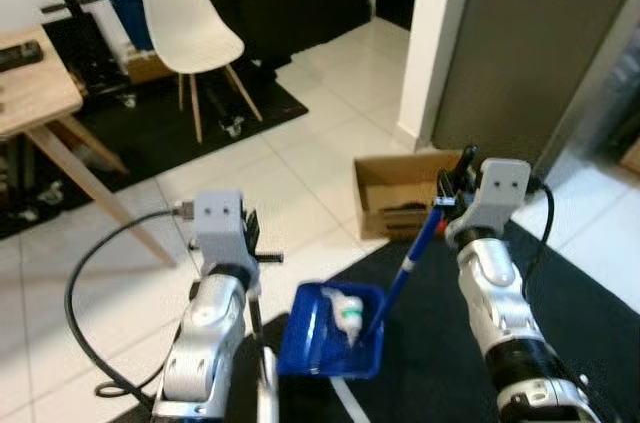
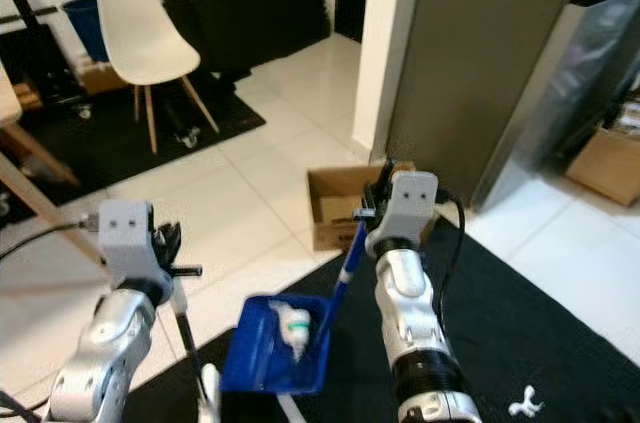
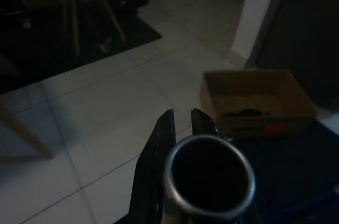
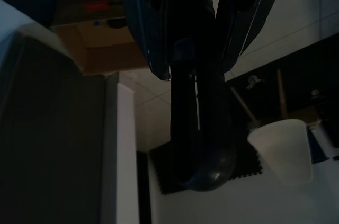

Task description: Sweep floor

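Two black mats [image 1: 440,343] (white tiles [image 1: 300,173]), cardboard box [image 1: 400,193]

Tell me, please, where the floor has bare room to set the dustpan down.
Bare white tiles run between the white chair, the wooden table and the cardboard box. The black mat beyond the right gripper is open too. It is crowded near the blue dustpan, where the left gripper holds its pole.

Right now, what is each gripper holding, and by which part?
Right gripper holds the blue dustpan near its handle's top. Left gripper clamps a metal pole, likely the broom's.
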Controlling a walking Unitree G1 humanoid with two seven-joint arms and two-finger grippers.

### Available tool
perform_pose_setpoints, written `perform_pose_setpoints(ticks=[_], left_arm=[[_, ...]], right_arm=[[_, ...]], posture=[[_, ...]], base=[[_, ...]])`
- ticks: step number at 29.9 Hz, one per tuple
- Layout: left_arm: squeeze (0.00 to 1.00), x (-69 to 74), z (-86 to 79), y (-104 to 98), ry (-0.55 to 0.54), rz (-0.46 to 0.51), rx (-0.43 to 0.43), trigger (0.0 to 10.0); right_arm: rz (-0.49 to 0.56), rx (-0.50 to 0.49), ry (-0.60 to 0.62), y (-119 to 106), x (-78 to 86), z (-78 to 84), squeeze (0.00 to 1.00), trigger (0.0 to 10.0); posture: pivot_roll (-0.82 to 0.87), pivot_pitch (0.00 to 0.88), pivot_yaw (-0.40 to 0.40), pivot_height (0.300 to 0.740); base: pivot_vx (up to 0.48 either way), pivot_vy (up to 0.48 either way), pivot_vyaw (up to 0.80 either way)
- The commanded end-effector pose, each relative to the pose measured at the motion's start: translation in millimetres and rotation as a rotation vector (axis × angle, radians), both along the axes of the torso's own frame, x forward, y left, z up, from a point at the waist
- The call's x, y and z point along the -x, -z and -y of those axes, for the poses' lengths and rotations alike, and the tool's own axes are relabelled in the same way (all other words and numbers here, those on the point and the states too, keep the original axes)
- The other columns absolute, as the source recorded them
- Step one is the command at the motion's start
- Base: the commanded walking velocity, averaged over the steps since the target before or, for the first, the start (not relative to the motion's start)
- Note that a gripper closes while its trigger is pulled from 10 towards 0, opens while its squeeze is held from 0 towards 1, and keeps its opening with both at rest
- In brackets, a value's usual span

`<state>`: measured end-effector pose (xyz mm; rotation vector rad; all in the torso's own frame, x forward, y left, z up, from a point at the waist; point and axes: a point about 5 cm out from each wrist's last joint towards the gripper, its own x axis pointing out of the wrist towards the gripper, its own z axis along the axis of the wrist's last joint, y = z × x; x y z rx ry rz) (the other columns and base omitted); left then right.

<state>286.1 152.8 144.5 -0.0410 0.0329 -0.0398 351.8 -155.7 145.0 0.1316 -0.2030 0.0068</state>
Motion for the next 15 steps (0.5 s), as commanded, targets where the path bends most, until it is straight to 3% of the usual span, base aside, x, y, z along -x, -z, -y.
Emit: perform_pose_setpoints(ticks=[1, 15], left_arm=[[0.00, 1.3, -2.5, -2.2, -0.008, 0.013, -0.010, 10.0], [0.00, 1.2, -2.6, -1.9, -0.006, 0.011, -0.010, 10.0]], right_arm=[[0.030, -0.014, 0.002, -6.3, -0.7, -0.3, 0.00, 10.0], [0.029, -0.014, 0.022, -7.3, -2.1, 5.2, 0.00, 10.0]], posture=[[0.04, 0.072, 0.015, 0.740], [0.05, 0.071, 0.017, 0.740]], base=[[0.480, 0.000, -0.80], [0.480, 0.000, -0.80]])
